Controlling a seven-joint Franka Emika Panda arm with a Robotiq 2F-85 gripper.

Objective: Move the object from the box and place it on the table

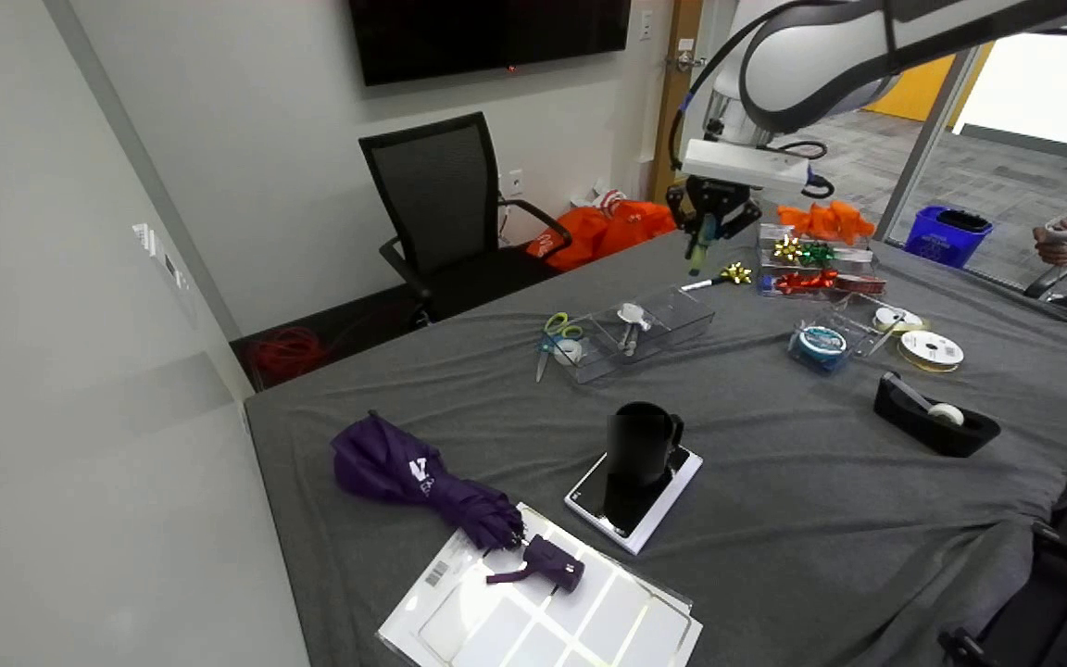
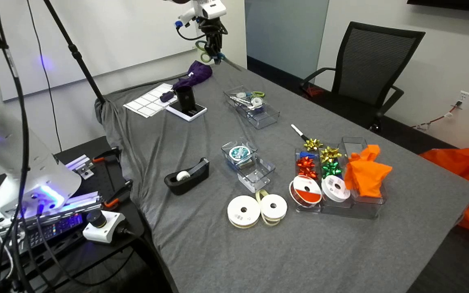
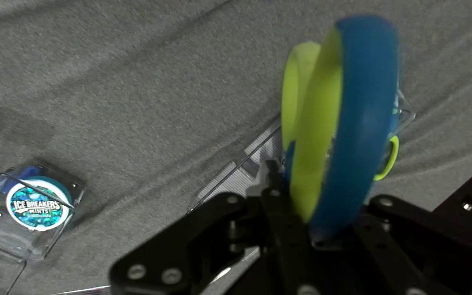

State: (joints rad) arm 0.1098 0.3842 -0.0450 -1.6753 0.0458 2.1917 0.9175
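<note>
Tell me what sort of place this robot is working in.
Probably an office or meeting room, judging by the large dark wall-mounted screen, the black mesh-backed chair with armrests and the black tape dispenser.

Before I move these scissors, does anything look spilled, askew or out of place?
Nothing looks spilled. One oddity, in an exterior view: a loop of cream ribbon bulges loosely from a white spool on the table, as if partly unwound, while the neighbouring spool seems neatly wound.
</note>
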